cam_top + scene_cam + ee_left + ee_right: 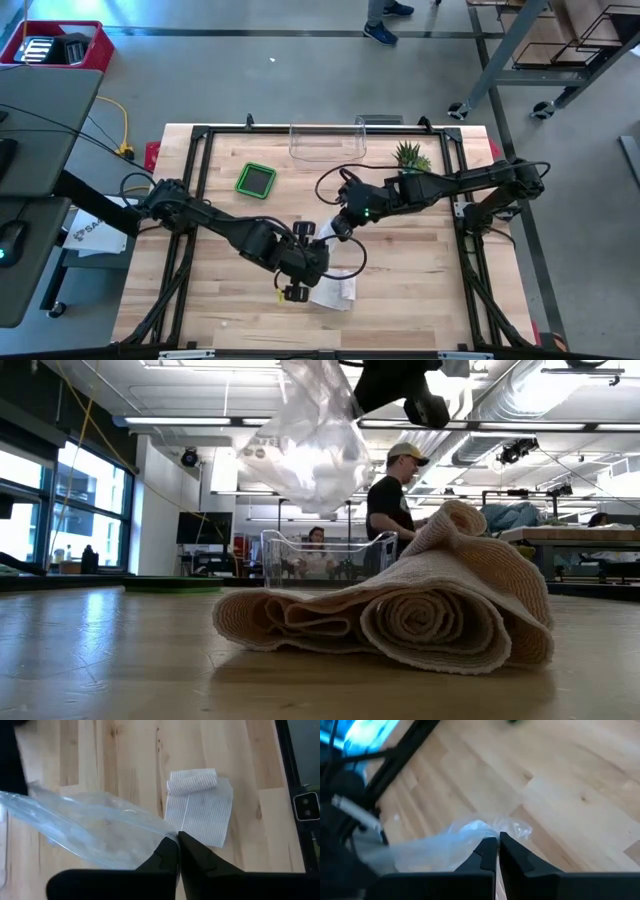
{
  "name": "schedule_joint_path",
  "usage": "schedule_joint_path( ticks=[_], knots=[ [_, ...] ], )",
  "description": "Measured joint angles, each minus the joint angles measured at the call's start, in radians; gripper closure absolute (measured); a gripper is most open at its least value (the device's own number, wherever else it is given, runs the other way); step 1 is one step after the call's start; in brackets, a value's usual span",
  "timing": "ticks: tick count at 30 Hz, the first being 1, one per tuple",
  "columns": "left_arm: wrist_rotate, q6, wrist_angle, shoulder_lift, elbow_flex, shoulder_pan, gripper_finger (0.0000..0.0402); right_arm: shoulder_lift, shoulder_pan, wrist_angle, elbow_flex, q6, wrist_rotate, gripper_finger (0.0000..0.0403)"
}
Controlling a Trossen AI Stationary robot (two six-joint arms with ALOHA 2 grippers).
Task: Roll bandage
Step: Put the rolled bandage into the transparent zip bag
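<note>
A beige woven bandage (400,615) lies on the wooden table, one end rolled up and the rest flat (200,810); in the high view it is near the table's front middle (335,290). Above it hangs a clear plastic bag (310,450). My left gripper (178,840) and my right gripper (497,842) are both shut on the bag, close together over the table's middle (322,232). My left gripper pinches an edge of the clear bag (167,831) between its two fingers, slanting down from the table's left. The bag is lifted clear of the table and spreads away from the fingers. My right gripper pinches a crumpled edge of the bag (480,832) between its two fingers, slanting down from the right. The bag is clear of the table there.
A green square container (257,179) sits at the back left. A clear plastic box (327,140) stands at the far edge, with a small green plant (410,155) to its right. People stand in the room beyond the table (390,500).
</note>
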Motion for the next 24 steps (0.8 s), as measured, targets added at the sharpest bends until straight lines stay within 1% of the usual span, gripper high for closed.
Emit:
schedule_joint_path(
  ticks=[6, 9, 13, 17, 19, 22, 24],
  knots=[
    [-0.008, -0.020, 0.025, 0.000, 0.000, -0.007, 0.0400, 0.000, 0.002, 0.009, 0.000, 0.108, 0.141, 0.0403],
    [-0.006, -0.042, 0.039, 0.000, 0.000, -0.009, 0.0401, 0.000, 0.002, 0.026, 0.000, 0.126, 0.167, 0.0403],
    [-0.001, -0.051, 0.038, 0.000, 0.000, -0.021, 0.0401, 0.000, 0.002, 0.042, 0.000, 0.126, 0.175, 0.0403],
    [0.001, -0.052, -0.038, -0.014, 0.000, -0.023, 0.0401, 0.000, 0.003, 0.045, 0.000, 0.022, 0.108, 0.0403],
    [0.019, -0.066, -0.049, -0.045, -0.001, -0.013, 0.0401, 0.000, 0.015, 0.027, 0.000, -0.010, 0.099, 0.0403],
    [0.067, -0.072, -0.017, -0.108, -0.001, 0.017, 0.0401, 0.000, 0.030, -0.013, 0.002, -0.036, 0.103, 0.0403],
    [0.064, -0.086, 0.009, -0.149, -0.001, 0.029, 0.0401, -0.002, 0.035, -0.019, 0.003, -0.044, 0.111, 0.0403]
  ],
)
